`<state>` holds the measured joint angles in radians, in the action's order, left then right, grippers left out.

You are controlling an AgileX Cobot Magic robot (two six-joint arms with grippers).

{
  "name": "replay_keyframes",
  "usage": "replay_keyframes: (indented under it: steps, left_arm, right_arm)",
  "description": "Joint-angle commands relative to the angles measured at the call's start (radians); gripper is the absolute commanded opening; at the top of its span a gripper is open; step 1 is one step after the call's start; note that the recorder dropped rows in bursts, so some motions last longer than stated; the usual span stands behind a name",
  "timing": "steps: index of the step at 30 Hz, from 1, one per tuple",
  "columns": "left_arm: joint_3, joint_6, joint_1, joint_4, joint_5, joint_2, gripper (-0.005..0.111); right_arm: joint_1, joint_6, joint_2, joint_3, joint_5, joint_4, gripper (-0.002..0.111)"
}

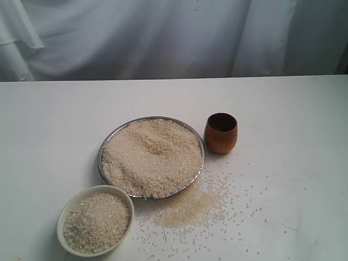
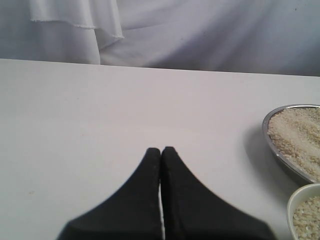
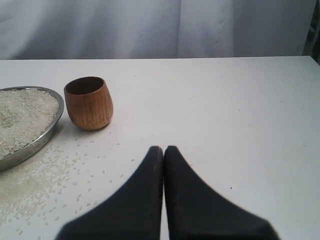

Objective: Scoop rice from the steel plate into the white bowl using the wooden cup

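The steel plate sits mid-table, heaped with rice. The reddish-brown wooden cup stands upright just right of the plate, and no rice shows in its dark mouth. The white bowl, near the front left, holds rice. Neither gripper shows in the exterior view. My left gripper is shut on nothing over bare table, with the plate's rim and the bowl off to one side. My right gripper is shut with nothing in it, well short of the cup and the plate.
A patch of spilled rice lies in front of the plate, with loose grains scattered to the right. A white cloth backdrop hangs behind the table's far edge.
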<state>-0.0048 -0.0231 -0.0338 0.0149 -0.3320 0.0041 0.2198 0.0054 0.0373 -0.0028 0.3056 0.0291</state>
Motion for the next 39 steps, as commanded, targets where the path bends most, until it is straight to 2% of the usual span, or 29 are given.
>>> replay_keyframes:
  steps: [1,14,39]
  left_arm:
    - [0.005,0.000,-0.002,0.002,0.013,-0.004,0.000]
    - [0.005,0.000,-0.002,0.002,0.013,-0.004,0.000]
    - [0.005,0.000,-0.002,0.002,0.013,-0.004,0.000]
  right_arm:
    - [-0.003,0.003,-0.016,0.003,0.007,-0.014,0.000]
    - [-0.091,0.004,-0.037,0.003,0.026,-0.021,0.000]
    - [-0.091,0.009,-0.037,0.003,0.026,-0.021,0.000]
